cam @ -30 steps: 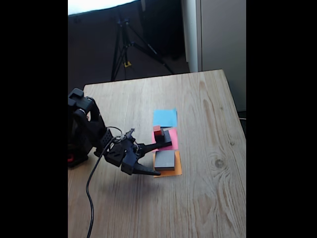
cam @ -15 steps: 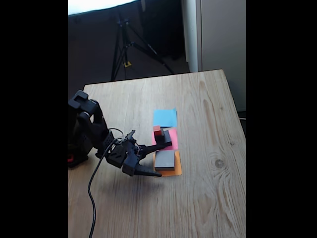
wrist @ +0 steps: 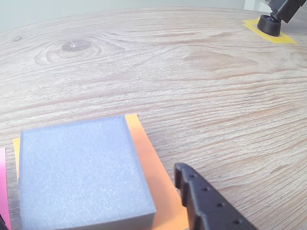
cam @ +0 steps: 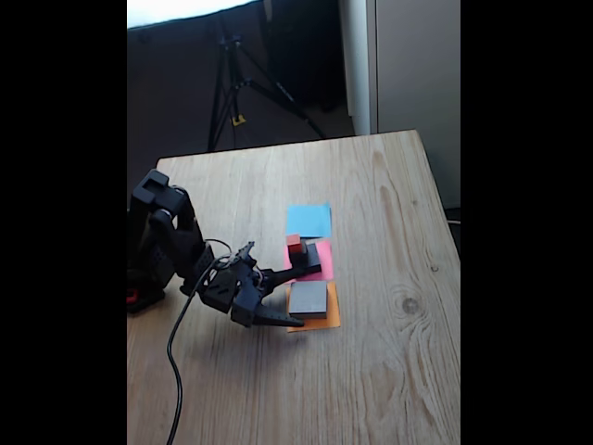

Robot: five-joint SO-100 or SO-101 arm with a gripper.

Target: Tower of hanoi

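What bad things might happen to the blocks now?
The open hand straddles the wide grey block, with one finger low beside it. If it closes off-centre, the block might twist or slide off the orange paper.

The other finger reaches near the small stack on the pink paper, so a careless swing could knock off the red cube.

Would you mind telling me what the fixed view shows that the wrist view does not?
The fixed view alone shows the blue paper square, the red cube and black block on the pink square, and the open gripper whole. The wrist view alone shows a black foot on yellow tape. Both show the grey block on the orange paper square.
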